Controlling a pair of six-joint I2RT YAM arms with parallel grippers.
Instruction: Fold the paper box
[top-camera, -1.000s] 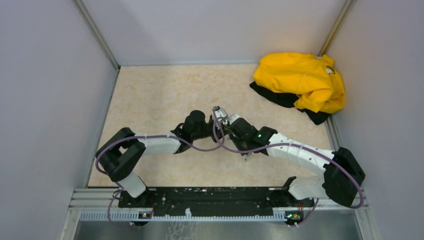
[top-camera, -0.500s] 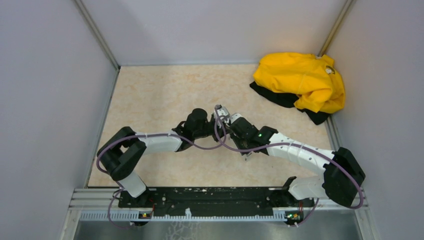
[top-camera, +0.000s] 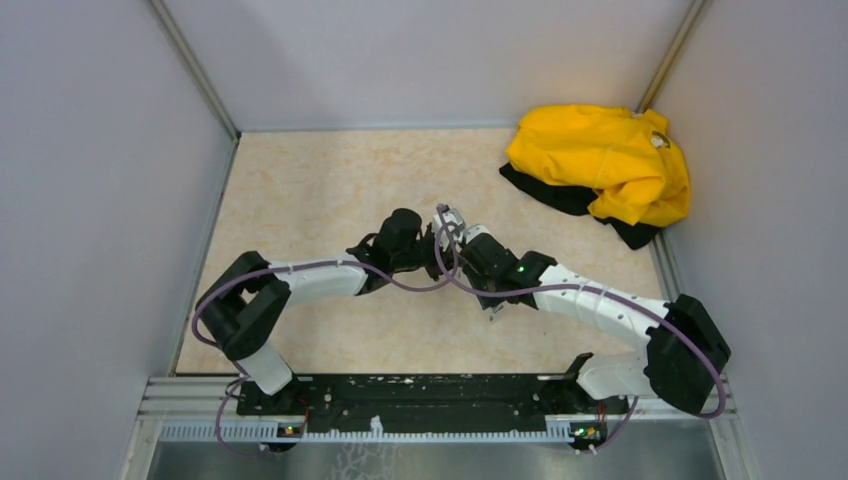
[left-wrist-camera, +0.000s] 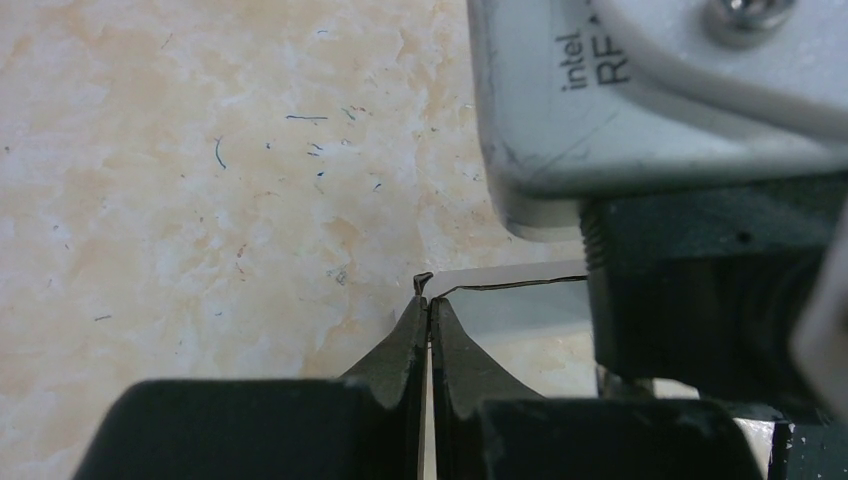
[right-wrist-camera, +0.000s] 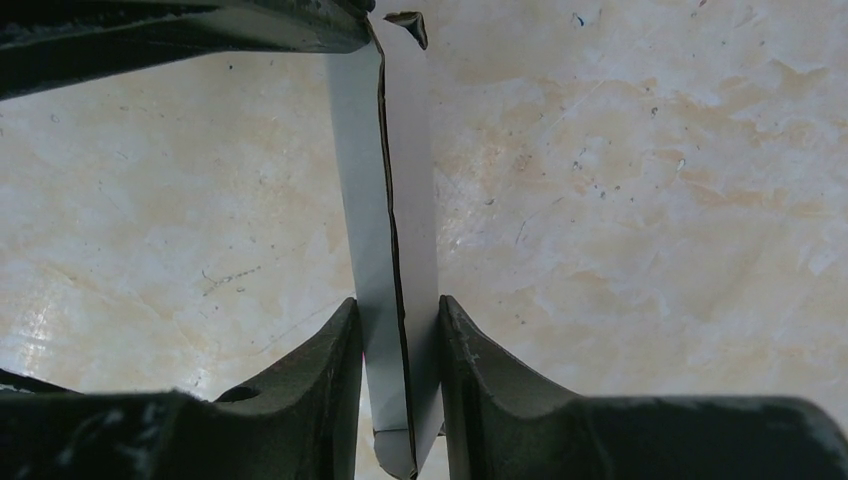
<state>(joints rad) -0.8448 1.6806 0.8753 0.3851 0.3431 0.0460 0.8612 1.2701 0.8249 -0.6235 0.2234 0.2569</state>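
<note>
Left of the yellow garment (top-camera: 600, 160) and well apart from it, nearer the arm bases, around the middle of the counter (top-camera: 300, 190):

1. Paper box (right-wrist-camera: 412, 180). Pale grey-white thin cardboard, folded up into a long narrow shape. It is held edge-on above the counter between the two pincers. In the right wrist view a dark seam runs along its length.

2. Right pincer (right-wrist-camera: 400, 312). Clenched on the paper box, with one finger against each broad face. It grips the end of the box on the garment's side.

3. Left pincer (left-wrist-camera: 428, 312). Clenched, its tips pressed together on a thin edge of the paper box at the end away from the garment. A small bent scrap of card shows just past the tips.

4. Yellow garment. Crumpled heap in the far right corner of the counter, lying on a black cloth (top-camera: 560, 198) that shows along its near and left edges.

5. Counter. Beige marbled surface with fine dark specks of lint, visible in both wrist views.
</note>
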